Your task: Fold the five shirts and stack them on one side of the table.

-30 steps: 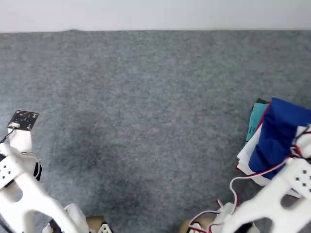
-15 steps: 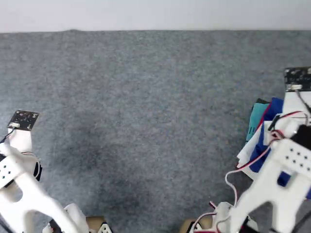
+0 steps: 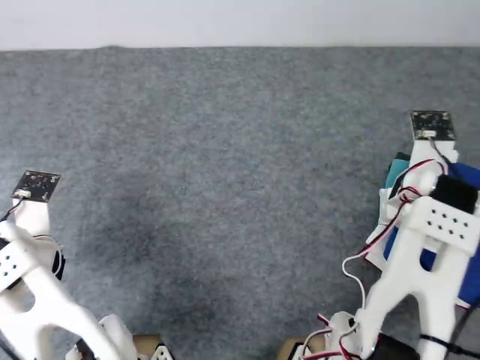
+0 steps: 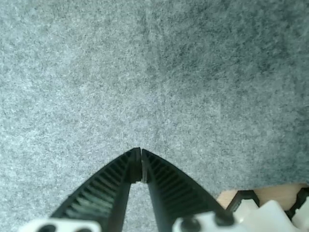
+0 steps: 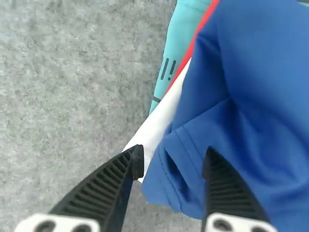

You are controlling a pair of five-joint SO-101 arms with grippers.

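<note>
Shirt stack [image 3: 391, 196] sits at the bench [image 3: 225, 150] right edge, toward the near corner, w/ the right arm [image 3: 420, 255] over it. Blue shirt [image 5: 251, 96] on top; under it a white shirt [image 5: 159, 121], then a thin red edge [image 5: 195, 43] and a teal shirt [image 5: 176, 43] poking out on the side facing the bench middle. Right gripper [image 5: 174, 154] is partly open above the stack, w/ the blue shirt's folded corner between its fingers; can't tell if it's touching the cloth. Nothing pinched.

Left arm [image 3: 30, 292] is at the near left corner, well apart from the stack. Left gripper [image 4: 140, 153] has its tips pressed together, nothing between them, over bare grey bench cover.
</note>
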